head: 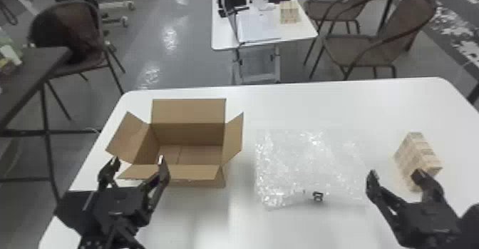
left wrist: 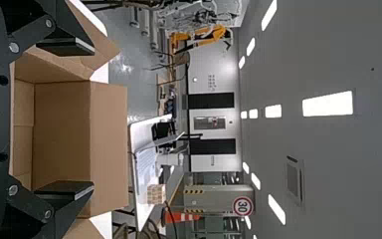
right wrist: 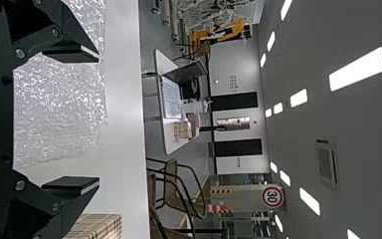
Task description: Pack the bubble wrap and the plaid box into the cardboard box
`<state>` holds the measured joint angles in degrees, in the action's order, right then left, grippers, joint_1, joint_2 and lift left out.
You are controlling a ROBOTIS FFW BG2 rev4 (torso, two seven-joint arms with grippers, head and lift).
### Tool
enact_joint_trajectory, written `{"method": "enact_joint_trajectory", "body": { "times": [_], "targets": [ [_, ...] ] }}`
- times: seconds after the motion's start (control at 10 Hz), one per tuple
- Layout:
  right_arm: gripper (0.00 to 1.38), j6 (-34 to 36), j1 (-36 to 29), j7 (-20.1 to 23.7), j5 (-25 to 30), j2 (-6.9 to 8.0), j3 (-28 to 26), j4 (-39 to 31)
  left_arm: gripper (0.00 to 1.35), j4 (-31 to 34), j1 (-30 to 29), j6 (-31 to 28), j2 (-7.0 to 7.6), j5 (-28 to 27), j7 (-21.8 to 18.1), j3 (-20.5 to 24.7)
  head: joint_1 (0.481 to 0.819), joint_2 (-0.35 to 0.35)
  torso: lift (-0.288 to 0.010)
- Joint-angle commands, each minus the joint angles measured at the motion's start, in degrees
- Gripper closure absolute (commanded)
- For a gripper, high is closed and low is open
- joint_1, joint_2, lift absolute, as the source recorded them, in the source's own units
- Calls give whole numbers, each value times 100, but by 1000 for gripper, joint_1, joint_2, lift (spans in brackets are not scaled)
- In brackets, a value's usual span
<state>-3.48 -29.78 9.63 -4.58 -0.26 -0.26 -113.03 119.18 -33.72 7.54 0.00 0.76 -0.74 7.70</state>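
Your left gripper [head: 138, 161]: wide, empty, at the near side of the open cardboard box [head: 189, 111], 4 flaps out. Your right gripper [head: 394, 176]: wide, empty, near the plaid box [head: 415, 153]. On your white table [head: 320, 98], bubble wrap [head: 310, 166] lies between the 2 boxes; 1 small dark object [head: 318, 196] by its near edge.

High head view facing down, closer wrist views facing outward, shared far table [head: 221, 37]
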Motion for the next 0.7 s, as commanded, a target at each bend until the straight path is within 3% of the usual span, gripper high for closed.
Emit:
{"method": "enact_joint_trajectory", "body": {
  "times": [0.0, 0.6],
  "targets": [
    [387, -4, -1, -5, 1, 0, 0, -9, 323, 0, 5, 29, -15, -24, 4, 4, 695, 132, -102],
    [386, -4, -10, -5, -8, 9, 0, 0, 321, 9, -3, 37, -15, -15, 4, 4, 695, 131, -102]
  ]
}}
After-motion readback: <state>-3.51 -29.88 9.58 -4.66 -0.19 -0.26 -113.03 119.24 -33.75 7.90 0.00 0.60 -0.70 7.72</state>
